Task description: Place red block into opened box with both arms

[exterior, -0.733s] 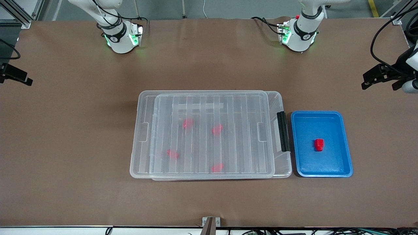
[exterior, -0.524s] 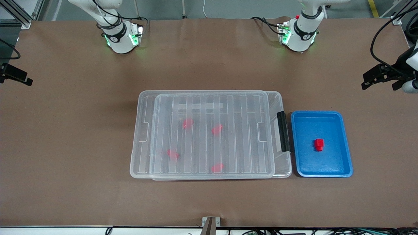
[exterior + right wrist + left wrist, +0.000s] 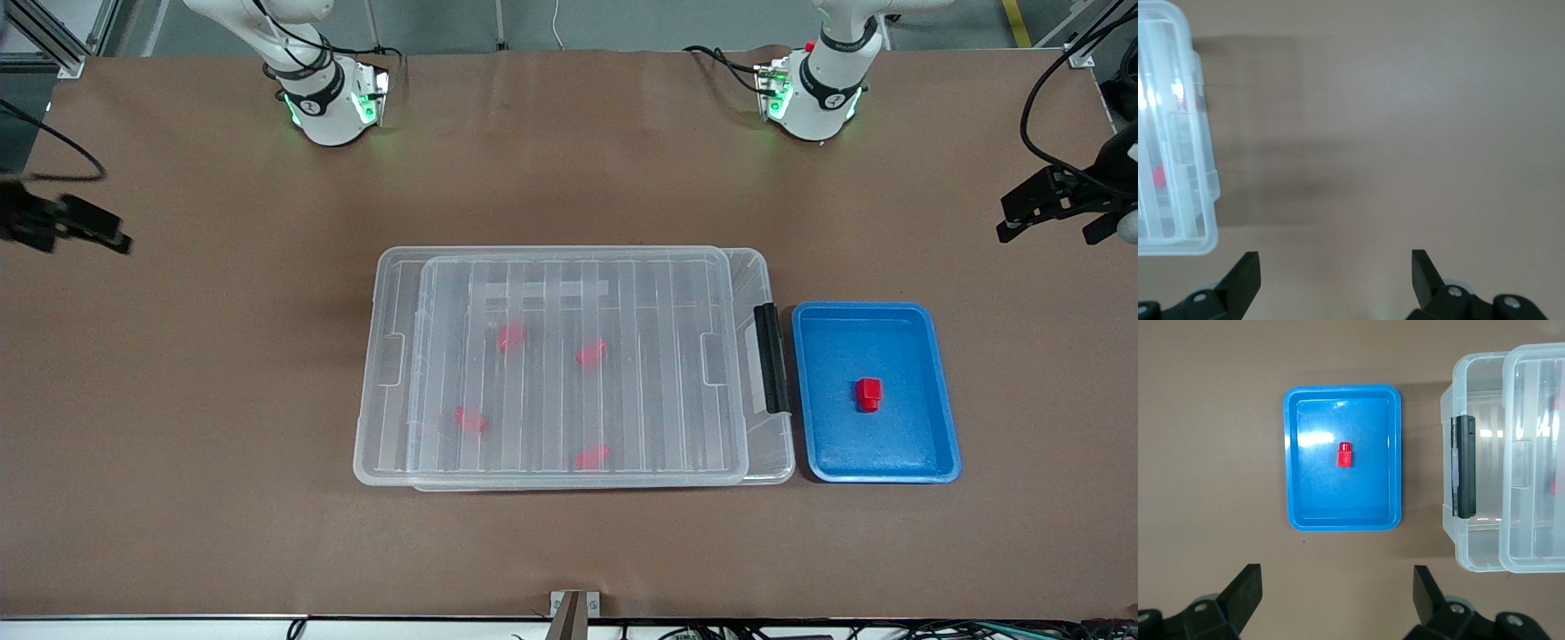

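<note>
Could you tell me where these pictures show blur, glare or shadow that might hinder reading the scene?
Front view: the right gripper is motion-smeared at the table's edge; the ribbed lid blurs the red pieces under it. Left wrist view: sharp, with a pale glare patch on the blue tray near the red block. Right wrist view: soft, with broad shadow bands on the table beside the box.

No text, label, brand or number can be read on anything in these views.
</note>
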Action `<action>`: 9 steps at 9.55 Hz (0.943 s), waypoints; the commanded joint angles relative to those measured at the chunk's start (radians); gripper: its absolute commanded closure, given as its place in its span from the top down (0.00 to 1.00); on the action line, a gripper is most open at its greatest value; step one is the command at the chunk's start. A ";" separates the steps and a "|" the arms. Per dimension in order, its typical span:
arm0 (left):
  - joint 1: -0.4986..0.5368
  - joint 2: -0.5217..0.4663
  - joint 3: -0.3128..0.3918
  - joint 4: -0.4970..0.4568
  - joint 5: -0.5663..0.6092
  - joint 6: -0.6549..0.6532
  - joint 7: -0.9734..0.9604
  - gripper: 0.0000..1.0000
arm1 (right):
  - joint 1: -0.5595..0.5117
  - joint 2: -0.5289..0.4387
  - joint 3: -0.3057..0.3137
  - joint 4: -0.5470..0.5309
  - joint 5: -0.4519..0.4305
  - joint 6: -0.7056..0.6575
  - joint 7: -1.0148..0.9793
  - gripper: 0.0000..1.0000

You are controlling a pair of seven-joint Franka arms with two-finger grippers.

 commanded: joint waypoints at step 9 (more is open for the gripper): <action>0.018 0.314 0.009 -0.092 -0.015 0.239 0.017 1.00 | 0.266 0.428 0.007 0.053 -0.078 0.464 0.328 1.00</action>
